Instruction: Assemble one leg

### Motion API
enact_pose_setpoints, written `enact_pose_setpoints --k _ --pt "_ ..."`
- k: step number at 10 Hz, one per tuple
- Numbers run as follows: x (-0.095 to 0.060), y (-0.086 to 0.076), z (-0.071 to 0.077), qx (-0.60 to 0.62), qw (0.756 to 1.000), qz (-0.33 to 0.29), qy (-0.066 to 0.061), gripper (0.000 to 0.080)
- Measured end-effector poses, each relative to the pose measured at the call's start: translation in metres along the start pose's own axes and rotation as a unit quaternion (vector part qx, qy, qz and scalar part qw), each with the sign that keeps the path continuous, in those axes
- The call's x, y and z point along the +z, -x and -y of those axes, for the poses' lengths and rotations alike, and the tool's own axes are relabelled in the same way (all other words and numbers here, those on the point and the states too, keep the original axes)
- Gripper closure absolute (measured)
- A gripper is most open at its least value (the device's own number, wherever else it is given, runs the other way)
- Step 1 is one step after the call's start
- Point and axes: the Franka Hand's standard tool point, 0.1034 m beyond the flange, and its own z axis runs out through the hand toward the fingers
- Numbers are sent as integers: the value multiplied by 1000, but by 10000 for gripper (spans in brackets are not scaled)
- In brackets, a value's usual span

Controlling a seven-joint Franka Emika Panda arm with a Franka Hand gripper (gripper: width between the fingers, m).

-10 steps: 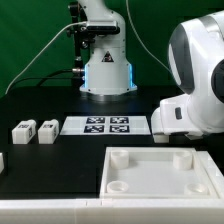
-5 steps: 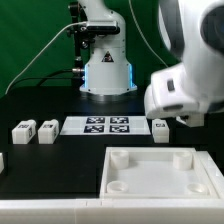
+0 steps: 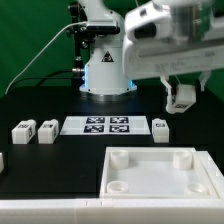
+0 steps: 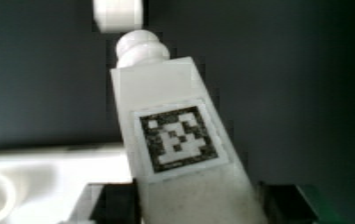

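My gripper (image 3: 181, 101) hangs in the air at the exterior view's right, above the table. It is shut on a white leg (image 3: 183, 95). In the wrist view the leg (image 4: 170, 110) runs out from between the dark fingers (image 4: 113, 202), with its black-and-white marker facing the camera and a round peg at its far end. The gripper (image 4: 195, 206) grips the leg's near end. The large white tray-like piece (image 3: 200, 178) with round corner sockets lies at the front; its corner shows in the wrist view (image 4: 28, 172).
Two more white legs (image 3: 22, 131) (image 3: 46, 131) lie at the exterior view's left and another (image 3: 160, 126) lies right of the marker board (image 3: 105, 125). A white part (image 3: 2, 160) shows at the left edge. The arm's base (image 3: 107, 70) stands behind.
The arm has risen from low at the exterior view's right to high above the table, lifting the leg with it. A leg beside the marker board is now uncovered.
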Motion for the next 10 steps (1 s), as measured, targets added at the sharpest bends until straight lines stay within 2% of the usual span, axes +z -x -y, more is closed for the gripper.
enact_pose_setpoints --k 2,4,6,9,10 --pt "-28 -12 -3 8 996 -89 -6 479" --pt "-23 -18 -1 1 982 -188 -9 479" --pt "-21 -14 3 -7 959 -284 -16 479" --pt "-20 -12 3 -12 957 -290 -15 479" --pt "-27 -25 -2 -47 952 -301 -6 479"
